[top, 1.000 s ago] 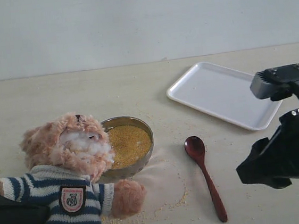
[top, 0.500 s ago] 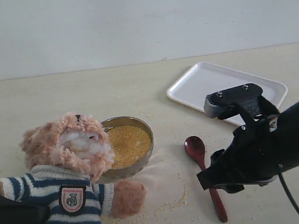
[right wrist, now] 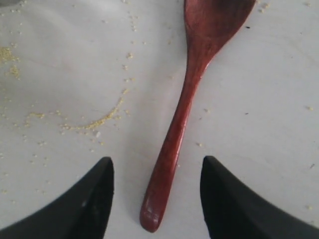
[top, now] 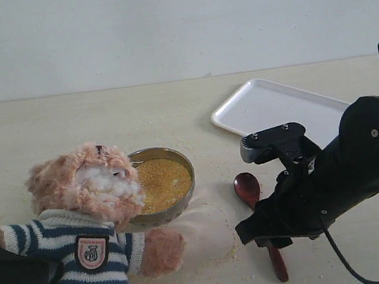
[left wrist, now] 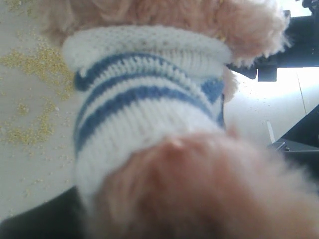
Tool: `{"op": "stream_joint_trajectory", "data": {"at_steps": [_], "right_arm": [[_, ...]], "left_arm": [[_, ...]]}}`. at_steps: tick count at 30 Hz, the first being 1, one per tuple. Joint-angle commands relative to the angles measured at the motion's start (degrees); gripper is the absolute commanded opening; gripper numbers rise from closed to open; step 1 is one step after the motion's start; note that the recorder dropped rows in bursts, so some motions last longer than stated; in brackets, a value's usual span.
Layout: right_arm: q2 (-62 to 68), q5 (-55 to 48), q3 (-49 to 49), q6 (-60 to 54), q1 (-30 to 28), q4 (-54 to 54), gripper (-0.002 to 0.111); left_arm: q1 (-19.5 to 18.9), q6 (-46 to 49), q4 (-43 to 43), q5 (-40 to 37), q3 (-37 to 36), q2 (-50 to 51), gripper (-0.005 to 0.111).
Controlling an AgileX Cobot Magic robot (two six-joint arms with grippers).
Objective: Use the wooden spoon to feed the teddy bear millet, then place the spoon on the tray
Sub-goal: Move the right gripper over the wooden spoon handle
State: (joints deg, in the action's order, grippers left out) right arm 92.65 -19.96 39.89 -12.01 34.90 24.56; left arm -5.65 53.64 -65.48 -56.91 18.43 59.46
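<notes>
Nearest, the left gripper (top: 17, 275) sat right against the teddy bear (top: 86, 193); I could not tell if it had hold of it; the right gripper (right wrist: 157, 162) was half open and held nothing, one finger on each side of the wooden spoon (right wrist: 192, 84), not touching; the spoon lay flat on the table (top: 105, 117); the millet (top: 163, 180) filled the bowl (top: 185, 200) by the bear's face; the tray (top: 267, 110) lay farthest back.
</notes>
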Motion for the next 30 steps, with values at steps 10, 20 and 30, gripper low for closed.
{"op": "stream_joint_trajectory", "data": {"at_steps": [10,20,30], "right_arm": [[-0.3,-3.59,0.41,-2.81,1.03,-0.46,0.053],[-0.3,-6.51,0.41,-3.06,1.03,-0.46,0.053],[-0.3,-6.43,0.41,-3.48,1.03,-0.46,0.053]], "left_arm": [[-0.07,0.46,-1.53,-0.93,-0.1,-0.05,0.005],[-0.07,0.46,-1.53,-0.93,-0.1,-0.05,0.005],[-0.07,-3.32,3.07,3.32,-0.1,-0.05,0.005]]}}
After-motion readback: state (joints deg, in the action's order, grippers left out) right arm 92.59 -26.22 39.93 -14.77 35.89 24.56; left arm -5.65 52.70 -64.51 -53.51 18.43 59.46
